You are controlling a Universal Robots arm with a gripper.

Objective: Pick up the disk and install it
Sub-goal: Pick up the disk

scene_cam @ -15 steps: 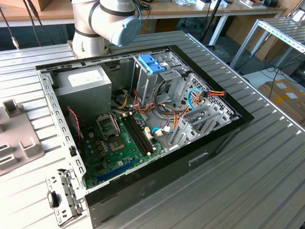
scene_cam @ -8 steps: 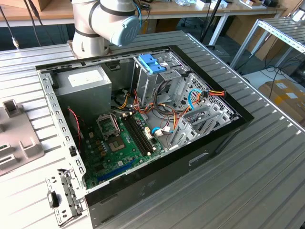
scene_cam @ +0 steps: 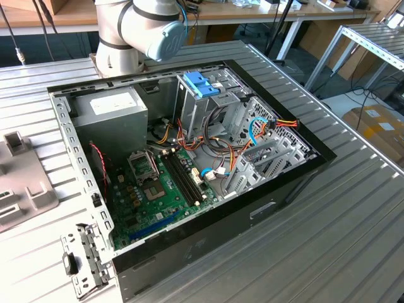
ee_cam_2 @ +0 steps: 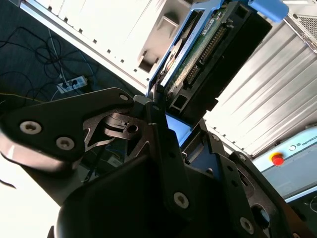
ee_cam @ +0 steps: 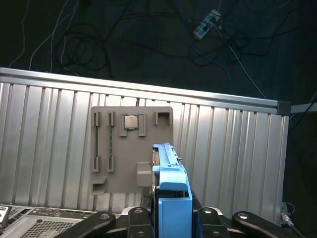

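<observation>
**Gripper and disk.** In both wrist views the gripper (ee_cam: 172, 219) (ee_cam_2: 171, 126) has its jaws pressed against the two flat faces of the disk (ee_cam: 171, 196) (ee_cam_2: 208, 49), pinching it near one end. The disk stands edge-on between them. In the first wrist view a bright blue side rail faces the camera. In the second wrist view the green circuit board and a row of connector pins show along the disk's underside.

**Where the disk is.** The disk is in the gripper's grasp, in line with a grey tray (ee_cam: 114, 173). Its far end does not touch the tray.

**Tray.** The tray lies flat on the ribbed metal tabletop (ee_cam: 237, 148), close to the tabletop edge that borders a dark floor with loose cables (ee_cam: 218, 39). A small square chip (ee_cam: 131, 121) sits in one of the tray's recesses. In the exterior view the same tray (scene_cam: 25, 183) lies at the tabletop edge on the exterior view's left.

**Computer case.** The exterior view shows an open computer case (scene_cam: 221, 221) lying in the middle of the tabletop (scene_cam: 328, 240). Inside are:
- a green motherboard (scene_cam: 158, 196)
- a grey metal power supply (scene_cam: 117, 107) with a white label
- a light-blue plastic bracket (scene_cam: 201, 84) on top of the drive cage

**Other items.** A loose metal bracket (scene_cam: 82, 259) lies just beside the case corner nearest the camera. The arm (scene_cam: 142, 28) rises at the tabletop's far edge.
</observation>
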